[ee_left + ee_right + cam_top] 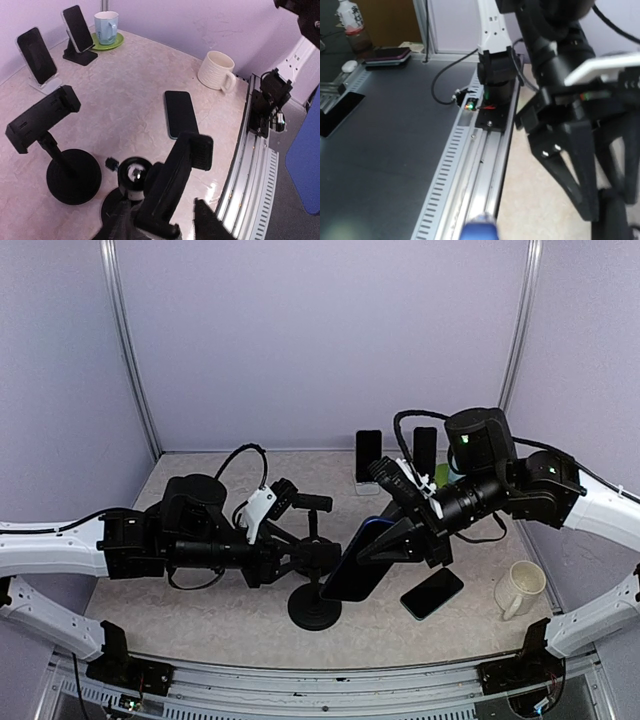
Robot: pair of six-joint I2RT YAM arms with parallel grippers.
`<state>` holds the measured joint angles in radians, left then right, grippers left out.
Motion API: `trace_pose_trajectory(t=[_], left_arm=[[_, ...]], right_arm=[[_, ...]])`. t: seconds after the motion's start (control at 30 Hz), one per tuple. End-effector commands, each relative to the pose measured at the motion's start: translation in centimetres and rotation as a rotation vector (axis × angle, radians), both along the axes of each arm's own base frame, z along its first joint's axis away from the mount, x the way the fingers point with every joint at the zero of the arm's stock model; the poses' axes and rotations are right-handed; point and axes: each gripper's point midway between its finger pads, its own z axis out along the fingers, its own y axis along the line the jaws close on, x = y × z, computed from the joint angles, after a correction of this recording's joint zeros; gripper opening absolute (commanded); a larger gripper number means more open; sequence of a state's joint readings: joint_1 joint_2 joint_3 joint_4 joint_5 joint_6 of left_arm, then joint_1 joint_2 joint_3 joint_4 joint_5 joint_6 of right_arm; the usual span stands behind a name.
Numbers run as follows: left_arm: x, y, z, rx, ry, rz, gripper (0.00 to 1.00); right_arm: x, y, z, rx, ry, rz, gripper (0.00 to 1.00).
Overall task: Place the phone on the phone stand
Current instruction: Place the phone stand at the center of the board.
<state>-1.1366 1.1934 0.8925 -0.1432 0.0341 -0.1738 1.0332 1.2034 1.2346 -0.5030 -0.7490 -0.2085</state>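
Observation:
A blue-cased phone (356, 564) hangs tilted above the middle of the table, with my right gripper (398, 538) shut on its upper end. In the right wrist view only its blue edge (480, 231) shows at the bottom. The black phone stand (314, 608) has a round base and a clamp cradle (176, 189) on a ball joint. My left gripper (160, 207) straddles that cradle from the left. Its jaws are apart, and a gap shows between the right finger (210, 225) and the cradle. The phone's lower end hangs close to the right of the cradle.
A second black stand (45, 117) is beside the first. A dark phone (432, 592) lies flat to the right, with a cream mug (520, 588) beyond it. At the back two phones (368, 455) rest on small stands beside a blue mug (106, 26) on a green coaster.

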Motion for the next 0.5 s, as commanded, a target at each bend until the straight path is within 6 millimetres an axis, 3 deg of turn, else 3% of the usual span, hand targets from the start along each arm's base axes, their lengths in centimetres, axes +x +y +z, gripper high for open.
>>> trace_pose_trajectory(t=[0.0, 0.1, 0.2, 0.33, 0.47], left_arm=[[1.5, 0.3, 4.3, -0.125, -0.065, 0.081, 0.56], [1.6, 1.2, 4.8, -0.151, -0.047, 0.127, 0.77], [1.2, 2.0, 5.1, -0.180, -0.022, 0.181, 0.88], [-0.1, 2.3, 5.2, -0.239, 0.052, 0.259, 0.95], [-1.2, 2.4, 3.6, -0.251, 0.150, 0.377, 0.92]], right_arm=[[0.4, 0.0, 1.3, 0.054, -0.054, -0.034, 0.00], [1.0, 0.0, 2.1, 0.073, -0.077, -0.070, 0.00], [1.9, -0.1, 3.1, 0.089, -0.103, -0.122, 0.00], [3.7, -0.6, 4.4, 0.117, -0.129, -0.232, 0.00], [5.9, -1.7, 6.2, 0.171, -0.145, -0.356, 0.00]])
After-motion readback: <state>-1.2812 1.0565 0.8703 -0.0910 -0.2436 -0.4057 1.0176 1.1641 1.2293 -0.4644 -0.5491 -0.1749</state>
